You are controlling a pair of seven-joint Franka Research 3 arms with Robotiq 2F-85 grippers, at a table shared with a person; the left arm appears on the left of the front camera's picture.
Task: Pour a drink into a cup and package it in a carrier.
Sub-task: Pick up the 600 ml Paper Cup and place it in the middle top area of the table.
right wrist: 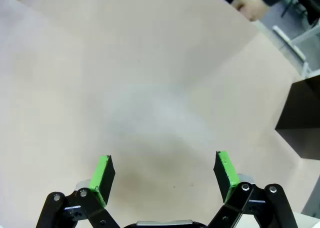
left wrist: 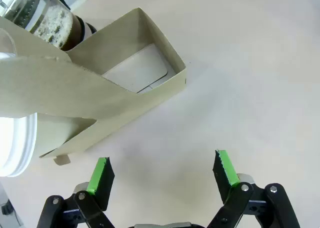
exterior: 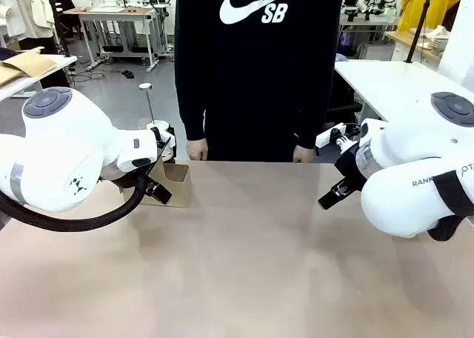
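Note:
The brown cardboard carrier [exterior: 176, 184] stands at the table's far left, just beyond my left gripper [exterior: 157, 188]. In the left wrist view the carrier [left wrist: 125, 95] fills the upper left; one slot is empty. My left gripper [left wrist: 162, 170] hovers open beside it, touching nothing. A white ridged rim [left wrist: 15, 138] sits in the other slot; I cannot tell if it is the cup. Behind the carrier stands a clear bottle [left wrist: 47, 18] with the dark brown drink [left wrist: 76, 29] low in it. My right gripper [exterior: 332, 197] [right wrist: 162, 175] hangs open over bare table at the right.
A person in a black top stands at the far edge, hands [exterior: 196, 151] [exterior: 302, 154] hanging at the table's rim. In the right wrist view a black box [right wrist: 300, 118] stands at the right. The tan table [exterior: 252, 264] is bare between the arms.

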